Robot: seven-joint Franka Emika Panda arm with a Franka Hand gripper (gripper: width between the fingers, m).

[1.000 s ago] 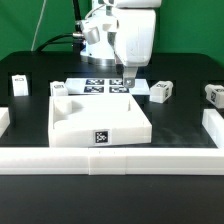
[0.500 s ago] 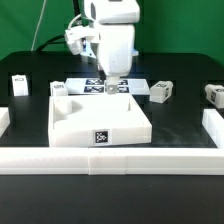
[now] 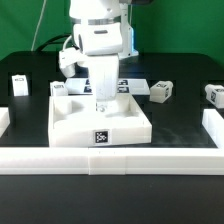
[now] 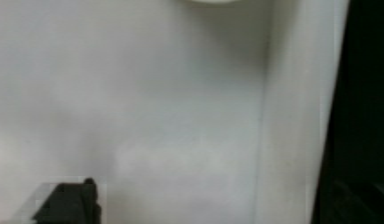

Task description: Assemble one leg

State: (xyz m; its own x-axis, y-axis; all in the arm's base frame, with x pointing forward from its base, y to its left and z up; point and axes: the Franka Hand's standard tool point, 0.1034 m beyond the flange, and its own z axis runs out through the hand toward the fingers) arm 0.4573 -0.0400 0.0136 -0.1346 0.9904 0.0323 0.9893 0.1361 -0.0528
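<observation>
Exterior view gives me the black table (image 3: 30,190), with the arm (image 3: 100,45) reaching down over the big white panel (image 3: 75,128) in the middle. On the far side of the panel lies the marker board (image 3: 128,86), partly hidden by the arm. One leg (image 3: 160,91) stands on the table just off the panel's far corner on the exterior view's right, untouched. A second leg (image 3: 213,95) sits farther right and a third leg (image 3: 19,84) well off left. The gripper (image 3: 101,104) hangs low over the panel, and its fingers are spread. My wrist view is a white blur with one dark fingertip (image 4: 66,203).
</observation>
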